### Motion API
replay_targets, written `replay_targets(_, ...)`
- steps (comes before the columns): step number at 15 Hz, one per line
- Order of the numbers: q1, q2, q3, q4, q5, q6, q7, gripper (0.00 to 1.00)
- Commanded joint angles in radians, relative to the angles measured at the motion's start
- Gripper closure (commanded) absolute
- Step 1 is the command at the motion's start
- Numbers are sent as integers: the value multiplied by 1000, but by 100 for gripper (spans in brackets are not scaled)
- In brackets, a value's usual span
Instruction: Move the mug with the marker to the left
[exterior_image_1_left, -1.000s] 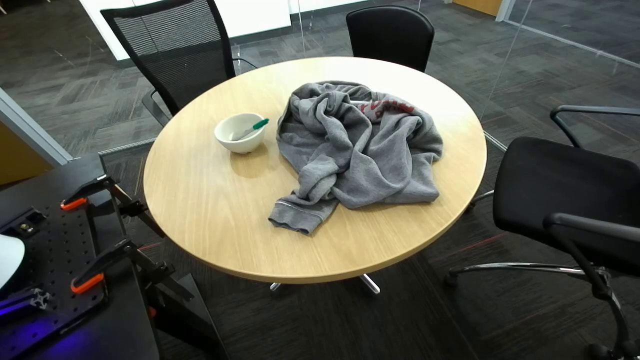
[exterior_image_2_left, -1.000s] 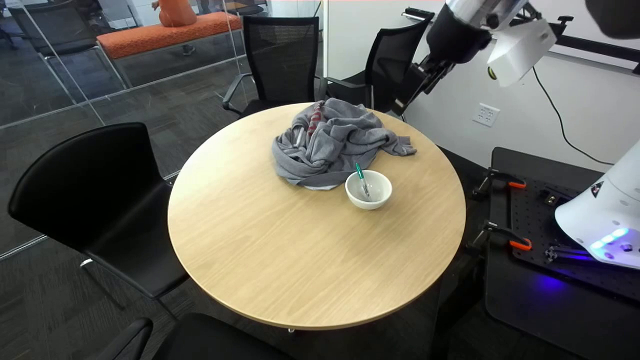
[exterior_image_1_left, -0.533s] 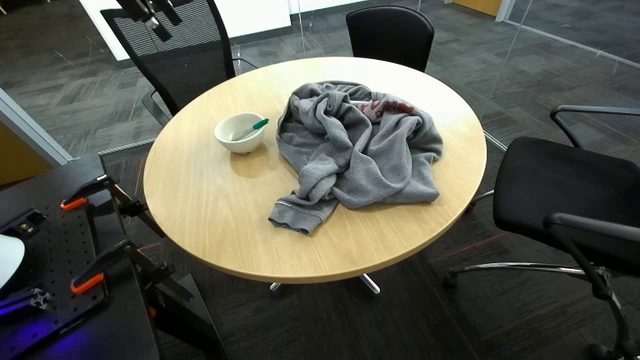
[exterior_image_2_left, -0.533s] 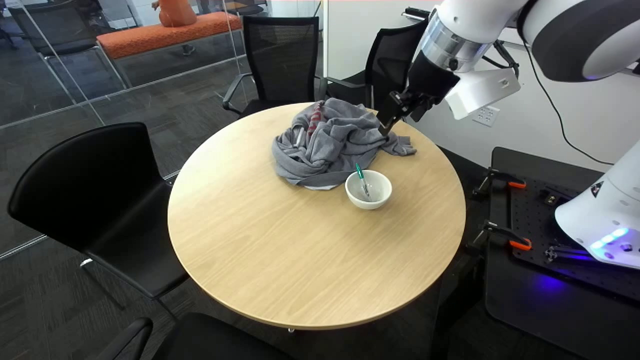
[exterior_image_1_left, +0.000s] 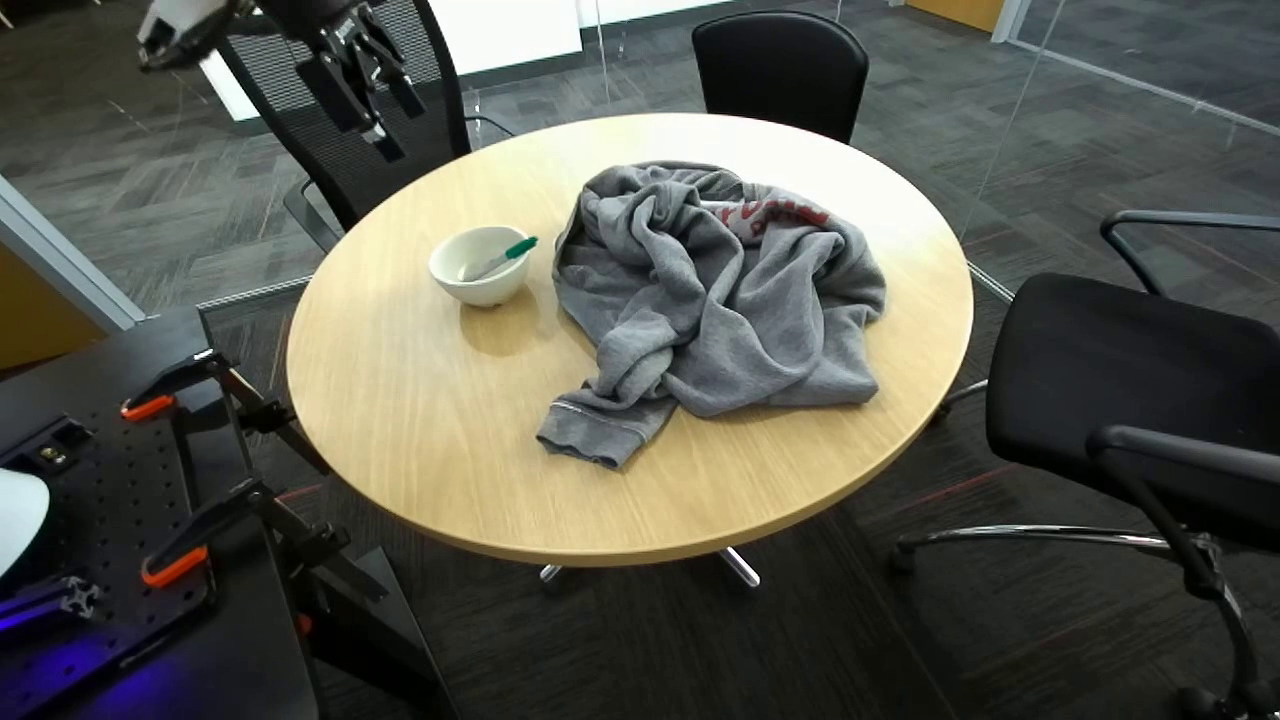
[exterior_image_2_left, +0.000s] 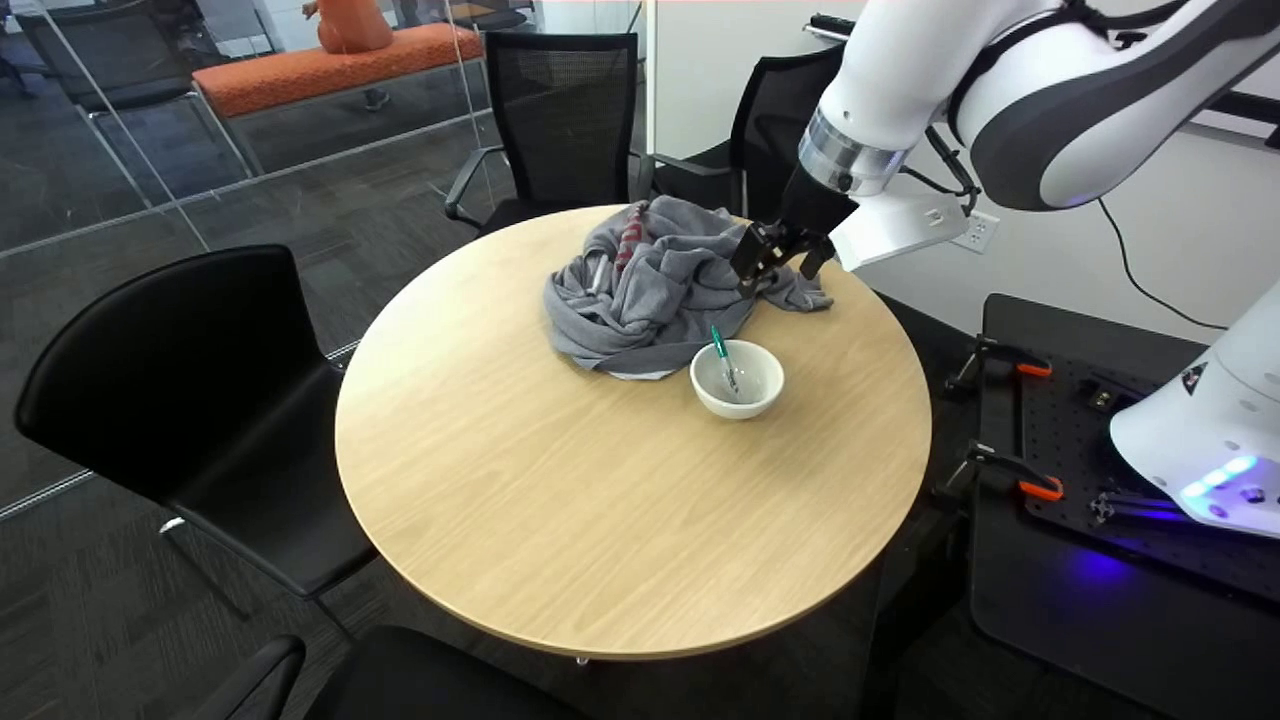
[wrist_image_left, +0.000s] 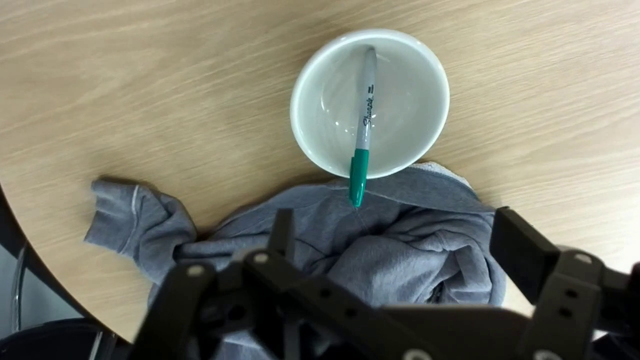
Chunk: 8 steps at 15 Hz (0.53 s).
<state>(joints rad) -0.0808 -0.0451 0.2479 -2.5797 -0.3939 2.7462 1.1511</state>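
As far as I can judge, the move itself is not yet begun: the small white bowl (wrist_image_left: 400, 110), which must be the task's mug, stands upright on the round wooden table (exterior_image_1_left: 430, 430), just beside a crumpled grey sweatshirt (exterior_image_1_left: 720, 300), and nothing grips it. One part of the job needs no work — the green-capped Sharpie (wrist_image_left: 364, 130) already leans inside the bowl, its cap poking out over the rim on the sweatshirt's side. Left to do, I'd say, are the reach, the grip, the carry leftward and the release; which way counts as left I can't tell from here. In an exterior view the white arm (exterior_image_2_left: 905, 70) extends out from its base (exterior_image_2_left: 1215, 430) on a black stand (exterior_image_2_left: 1080, 610), wrist bent so that the gripper (wrist_image_left: 394, 221) points downward at a slant, up above tabletop height and well apart from the bowl. Its fingers (wrist_image_left: 520, 245) stand wide apart — they hold nothing.
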Motion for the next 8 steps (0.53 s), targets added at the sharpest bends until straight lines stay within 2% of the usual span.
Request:
replay_targets(1,-21,115,-16,49,-58,69,68,0)
replay_targets(6,-5,237,-50,105,-136,127,130,0)
replay_targets(7,-14,186,-34,66,-97,102,82,0)
replay_targets(8,-14,203,-35,73,-101,103,88,0)
